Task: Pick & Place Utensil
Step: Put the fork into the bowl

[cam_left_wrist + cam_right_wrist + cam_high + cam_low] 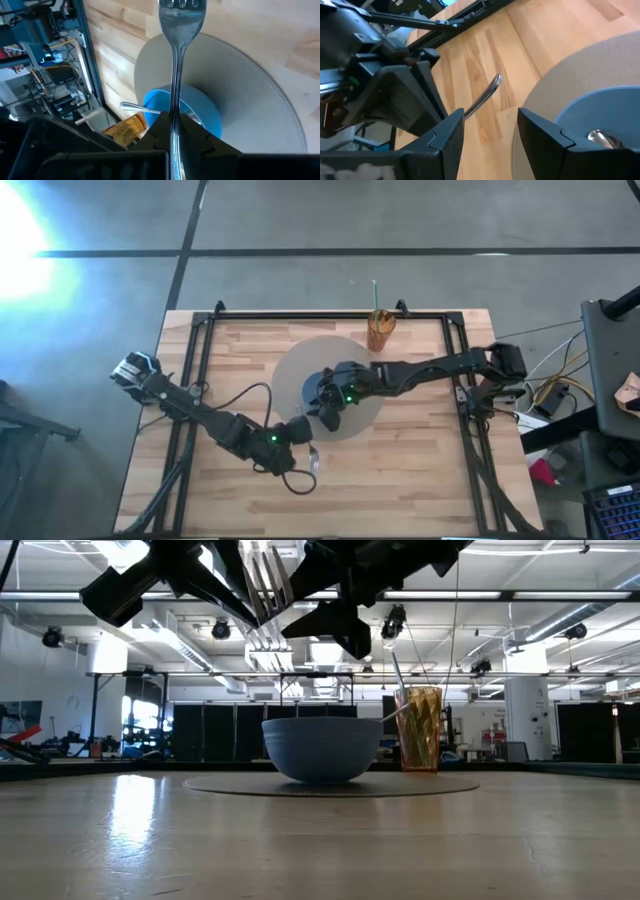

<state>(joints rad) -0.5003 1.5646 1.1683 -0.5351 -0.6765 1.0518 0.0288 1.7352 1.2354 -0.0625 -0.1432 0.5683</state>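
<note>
A silver fork (176, 60) is held by my left gripper (172, 125), which hovers at the near side of the grey round mat (300, 365). In the low view the fork (265, 580) is high above the table. A blue bowl (320, 750) stands on the mat with a spoon (135, 106) lying in it. My right gripper (490, 125) is open and hangs over the bowl (605, 115), close to the left gripper (300, 435). In the right wrist view its fingers frame the fork's handle end (487, 92) without touching it. My left gripper pinches the fork's handle (173, 112) between its two fingers. The tine end (182, 5) stands well out from the fingers, and the handle end (495, 82) pokes out the other side. The fork is lifted clear of the table.
An amber cup (380, 330) with a thin stick (400, 675) in it stands at the mat's far right edge, beside the bowl. A black frame (200, 350) runs along the wooden table's left, far and right sides. Bare wood (400, 480) lies near the front edge.
</note>
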